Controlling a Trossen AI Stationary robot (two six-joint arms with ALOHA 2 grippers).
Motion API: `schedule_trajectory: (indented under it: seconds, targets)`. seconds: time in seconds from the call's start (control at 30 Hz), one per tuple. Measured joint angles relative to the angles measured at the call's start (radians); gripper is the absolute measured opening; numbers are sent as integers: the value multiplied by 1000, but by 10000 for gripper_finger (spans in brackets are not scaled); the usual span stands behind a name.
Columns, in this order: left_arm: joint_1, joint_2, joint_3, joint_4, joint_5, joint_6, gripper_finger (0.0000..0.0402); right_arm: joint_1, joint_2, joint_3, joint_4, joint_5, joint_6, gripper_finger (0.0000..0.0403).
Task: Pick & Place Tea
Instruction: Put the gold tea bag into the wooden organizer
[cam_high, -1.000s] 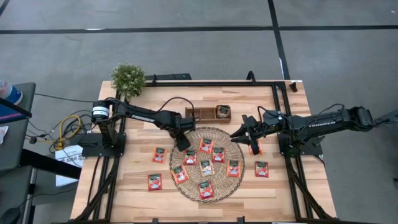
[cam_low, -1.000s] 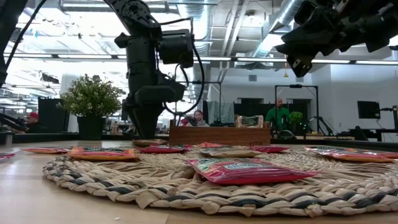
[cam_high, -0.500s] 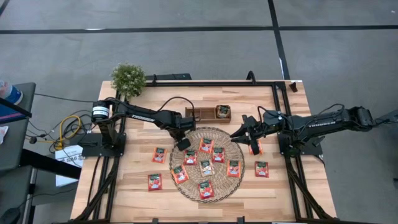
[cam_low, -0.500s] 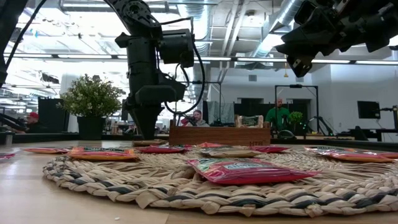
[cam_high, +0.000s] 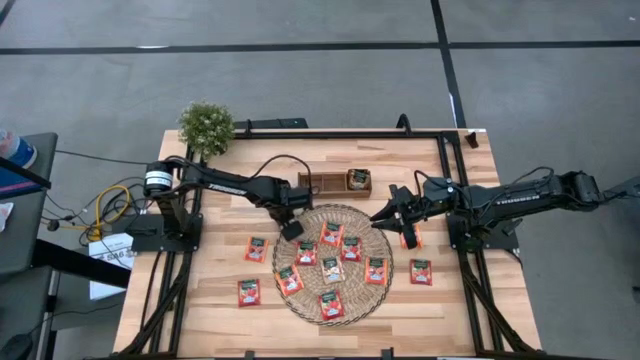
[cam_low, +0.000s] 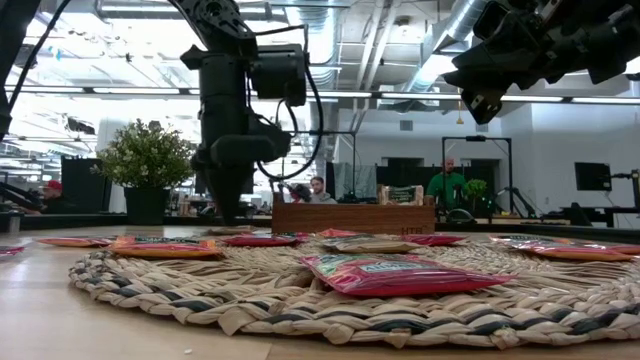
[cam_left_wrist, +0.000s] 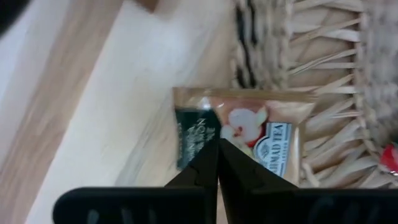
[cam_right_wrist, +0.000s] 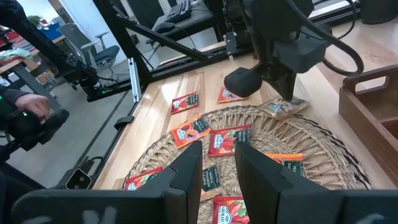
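Note:
Several red-orange tea sachets (cam_high: 331, 262) lie flat on the round woven mat (cam_high: 333, 300), and others (cam_high: 248, 291) lie on the wooden table beside it. A pale beige sachet (cam_left_wrist: 249, 134) lies across the mat's far-left rim. My left gripper (cam_high: 293, 229) points down on it, shut. My right gripper (cam_high: 380, 214) hovers open above the mat's far-right edge, with nothing between its fingers (cam_right_wrist: 186, 168). The brown wooden tray (cam_high: 322, 184) stands beyond the mat with a sachet (cam_high: 358, 178) in its right compartment. My left gripper comes from above, pointing down, with its shut fingertips (cam_left_wrist: 211, 155) meeting on the middle of the beige sachet's top face (cam_left_wrist: 231, 127). How much of the foil is pinched I cannot tell. The sachet lies partly on the mat's rim, partly on the bare wood.
A potted plant (cam_high: 207, 127) stands at the table's far left corner. A red sachet (cam_high: 411, 238) lies under my right arm, another (cam_high: 421, 272) right of the mat. People stand in the room behind the table (cam_low: 447, 184). Bare wood shows along the near edge (cam_high: 200, 325).
My left gripper, staying over the mat's far-left rim, has shut from open fingers on either side of the beige sachet to fingertips closed on it. The sachet has stayed on the rim. My right arm has kept still.

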Motion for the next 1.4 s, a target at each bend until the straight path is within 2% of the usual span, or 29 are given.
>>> schedule_trajectory:
  seconds: [0.27, 0.47, 0.73, 0.97, 1.17, 1.4]
  targets:
    - [20, 1, 0, -4, -8, -2, 0, 0, 0, 0, 0, 0, 25, 87]
    - [19, 1, 0, 19, 64, -24, 0, 0, 0, 0, -1, 0, 26, 87]
    - [30, 11, -24, 40, 67, -26, 0, 0, 0, 0, -1, 0, 21, 87]
    - [42, 13, -66, 38, 35, -25, 0, 0, 0, 0, -2, 0, 19, 87]
    - [50, 15, -67, 28, -54, -20, 0, -21, 0, 0, -2, 0, 24, 87]
    - [52, 16, -67, 12, -74, 4, 0, -39, 0, 0, -2, -1, 25, 87]
